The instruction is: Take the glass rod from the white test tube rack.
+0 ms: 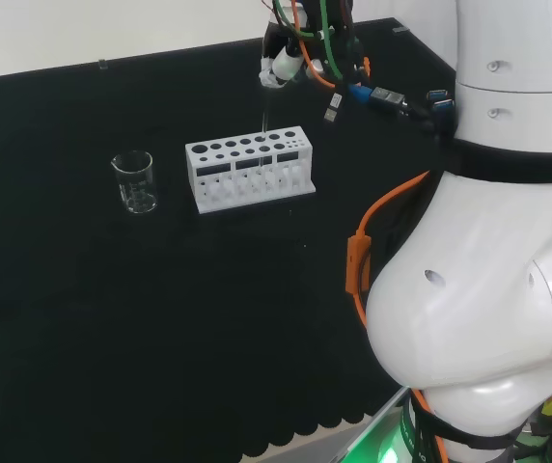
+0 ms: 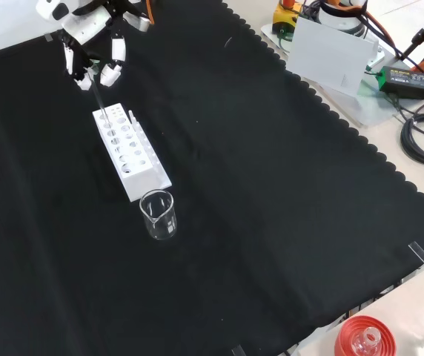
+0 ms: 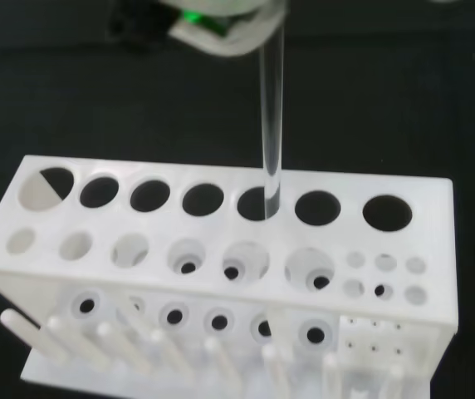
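Observation:
The white test tube rack (image 1: pixel 249 169) (image 2: pixel 127 148) (image 3: pixel 221 274) stands on the black cloth, with several round holes in its top. A clear glass rod (image 1: pixel 263 111) (image 2: pixel 98 96) (image 3: pixel 271 125) stands nearly upright over it. The rod's lower end is at one hole in the row of large holes; I cannot tell whether it is still inside. The hand (image 1: pixel 281 66) (image 2: pixel 90 30) hangs above the rack's end, its fingertips (image 2: pixel 112 72) open around the rod's top.
An empty clear beaker (image 1: pixel 134 181) (image 2: pixel 158 213) stands just beyond the rack's other end. In the front view, a red ribbed stand (image 2: pixel 362 337) sits past the cloth's lower right edge, and a white box (image 2: pixel 330 55) and cables (image 2: pixel 423 133) lie off the cloth at right.

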Available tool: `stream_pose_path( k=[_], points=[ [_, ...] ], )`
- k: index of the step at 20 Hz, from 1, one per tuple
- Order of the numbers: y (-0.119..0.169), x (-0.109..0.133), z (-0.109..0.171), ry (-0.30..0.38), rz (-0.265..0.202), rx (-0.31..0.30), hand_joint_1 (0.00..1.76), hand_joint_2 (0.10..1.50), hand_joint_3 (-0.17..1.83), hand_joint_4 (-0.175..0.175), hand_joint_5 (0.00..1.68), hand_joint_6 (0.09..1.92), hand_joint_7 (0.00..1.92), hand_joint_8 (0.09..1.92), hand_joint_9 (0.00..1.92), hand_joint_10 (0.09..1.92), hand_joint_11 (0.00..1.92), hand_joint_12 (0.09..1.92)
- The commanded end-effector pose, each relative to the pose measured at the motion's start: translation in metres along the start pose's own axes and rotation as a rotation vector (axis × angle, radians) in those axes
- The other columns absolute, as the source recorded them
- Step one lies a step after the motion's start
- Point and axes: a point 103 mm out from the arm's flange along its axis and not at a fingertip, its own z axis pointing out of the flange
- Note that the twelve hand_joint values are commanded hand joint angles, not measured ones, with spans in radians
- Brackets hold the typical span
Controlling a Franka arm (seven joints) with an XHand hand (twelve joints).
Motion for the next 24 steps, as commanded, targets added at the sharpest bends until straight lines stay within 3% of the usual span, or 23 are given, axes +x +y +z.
stream_pose_path(
  k=[1,7,10,11,14,17,18,19,21,24],
  points=[
    [0.003,0.004,0.0,-0.007,0.006,-0.028,1.15,0.99,0.17,-0.167,1.04,0.89,1.1,0.66,1.57,0.19,1.64,0.66],
    [0.006,0.012,-0.001,-0.004,0.001,-0.047,1.16,1.05,0.05,-0.174,1.05,0.89,1.13,0.65,1.62,0.14,1.67,0.63],
    [0.006,0.015,-0.004,0.0,0.004,-0.066,1.18,1.04,0.03,-0.175,1.09,0.82,1.27,0.59,1.67,0.11,1.69,0.59],
    [0.006,0.016,-0.006,-0.011,0.004,-0.067,1.18,1.04,0.02,-0.175,1.11,0.8,1.34,0.54,1.69,0.09,1.7,0.57],
    [0.003,0.022,-0.015,-0.064,0.014,-0.078,1.28,1.01,0.01,-0.175,1.17,0.68,1.26,0.62,1.73,0.09,1.61,0.53],
    [-0.005,0.027,-0.027,-0.096,0.003,-0.101,1.31,0.99,0.01,-0.175,1.23,0.59,1.28,0.59,1.81,0.14,1.6,0.62],
    [-0.007,0.029,-0.03,-0.103,-0.002,-0.113,1.31,0.94,0.1,-0.175,1.24,0.57,1.31,0.53,1.8,0.22,1.61,0.66],
    [-0.01,0.03,-0.034,-0.11,-0.005,-0.119,1.32,0.81,0.33,-0.175,1.27,0.56,1.34,0.52,1.78,0.3,1.61,0.69],
    [-0.014,0.035,-0.04,-0.117,-0.005,-0.125,1.32,0.63,0.67,-0.175,1.28,0.65,1.35,0.62,1.77,0.39,1.61,0.72],
    [-0.024,0.039,-0.05,-0.124,-0.007,-0.128,1.33,0.58,0.8,-0.175,1.23,0.7,1.35,0.72,1.77,0.43,1.6,0.74]
  ],
)
